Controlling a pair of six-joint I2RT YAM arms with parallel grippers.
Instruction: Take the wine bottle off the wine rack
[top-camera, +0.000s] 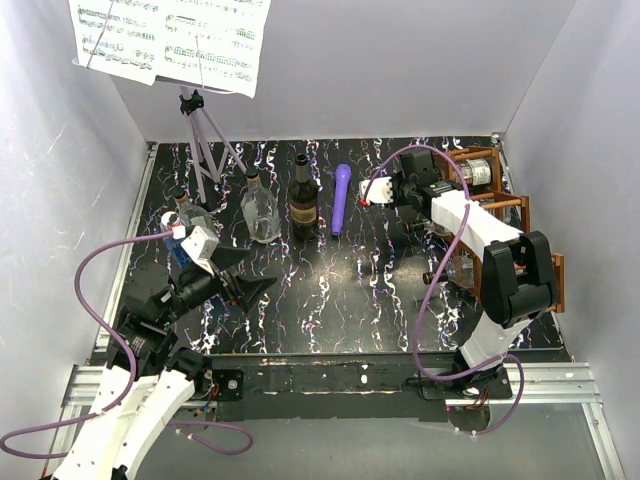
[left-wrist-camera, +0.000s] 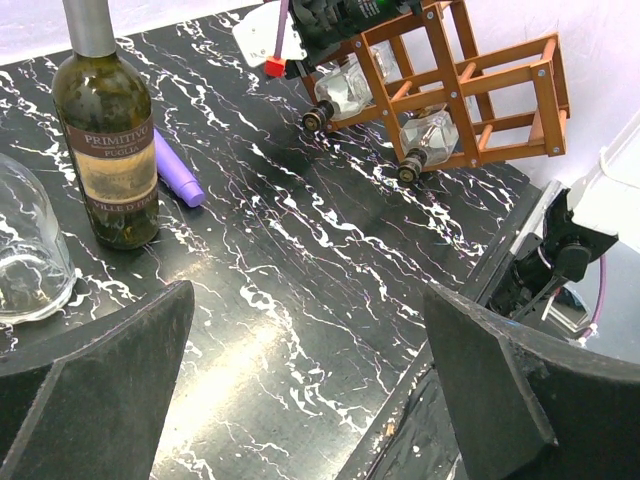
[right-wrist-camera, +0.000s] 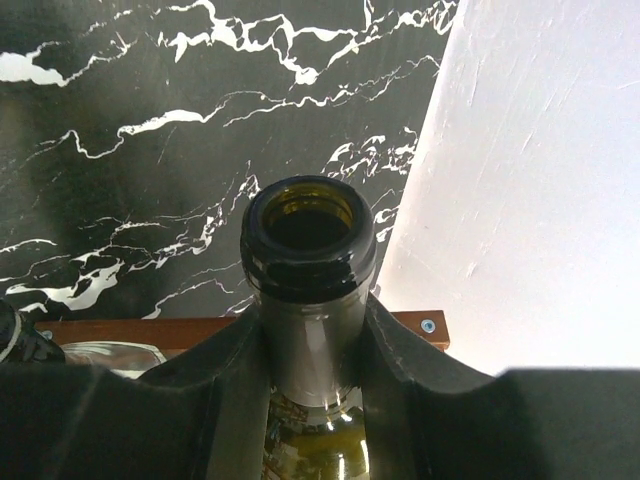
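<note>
Right gripper (right-wrist-camera: 310, 345) clasps the wine bottle (right-wrist-camera: 308, 240) by its neck, frame centre, apparently for drawing it from the wine rack (left-wrist-camera: 548, 95). Left gripper (left-wrist-camera: 310, 330) idles, fingers wide.

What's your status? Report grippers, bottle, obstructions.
Left gripper open, standing off. Right gripper shut on wine bottle neck, at wine rack. Clear bottles in other cells; nothing across the neck.

Black marbled table (top-camera: 340, 295) | wine rack (left-wrist-camera: 547, 100) | bottles (top-camera: 303, 205) | purple tube (top-camera: 341, 198) | tripod stand (top-camera: 204, 152)
</note>
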